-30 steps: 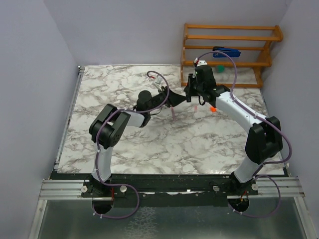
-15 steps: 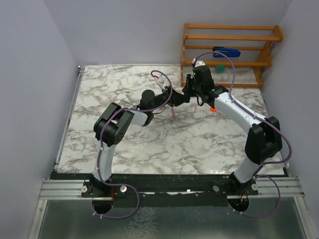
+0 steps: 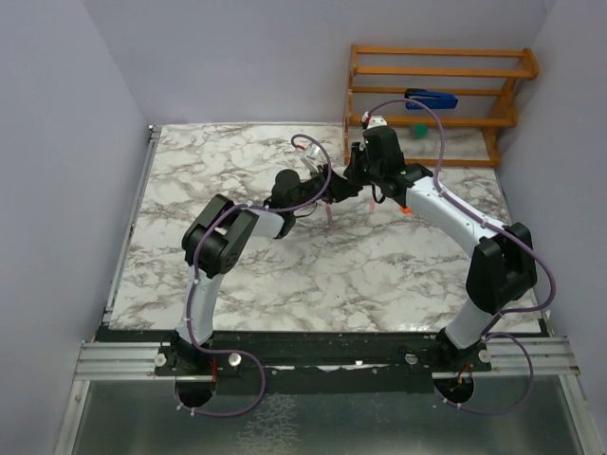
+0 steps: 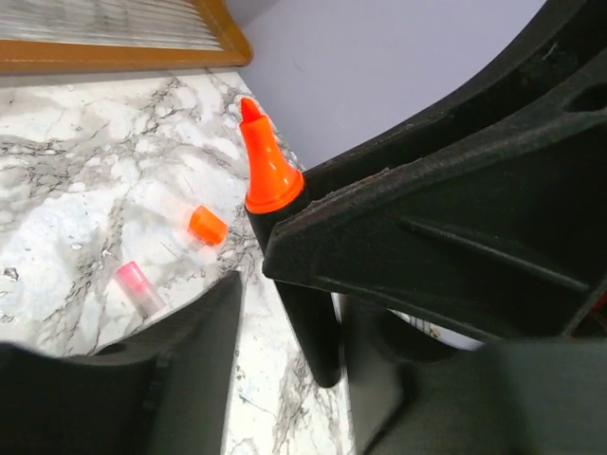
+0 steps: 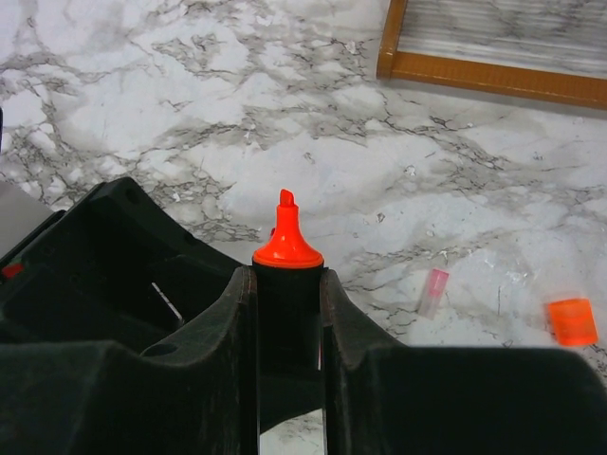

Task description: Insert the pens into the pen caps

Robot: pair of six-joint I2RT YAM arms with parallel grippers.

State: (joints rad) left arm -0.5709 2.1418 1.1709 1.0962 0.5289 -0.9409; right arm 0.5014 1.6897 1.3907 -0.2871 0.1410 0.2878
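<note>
Marble-patterned tabletop [image 3: 237, 275] runs back to a wooden rack [image 3: 432, 71], and both arms meet above its far middle. Your right gripper [image 5: 285, 296] is clamped on the black barrel of a pen [image 5: 283, 245], with the orange nib pointing up and clear of the pads. The left gripper [image 4: 302, 330] has its jaws parted around that same barrel, and marble shows between one finger and the pen. The orange cap [image 5: 571, 320] lies loose on the table near a small pink piece [image 5: 432, 290]. Expect the pen to be light and stiff, but its smooth plastic may let it pivot in a two-point pinch. Hold it mid-barrel and never by the soft nib. The cap is tiny and will likely skid, so pinch its side walls and leave the mouth open.
</note>
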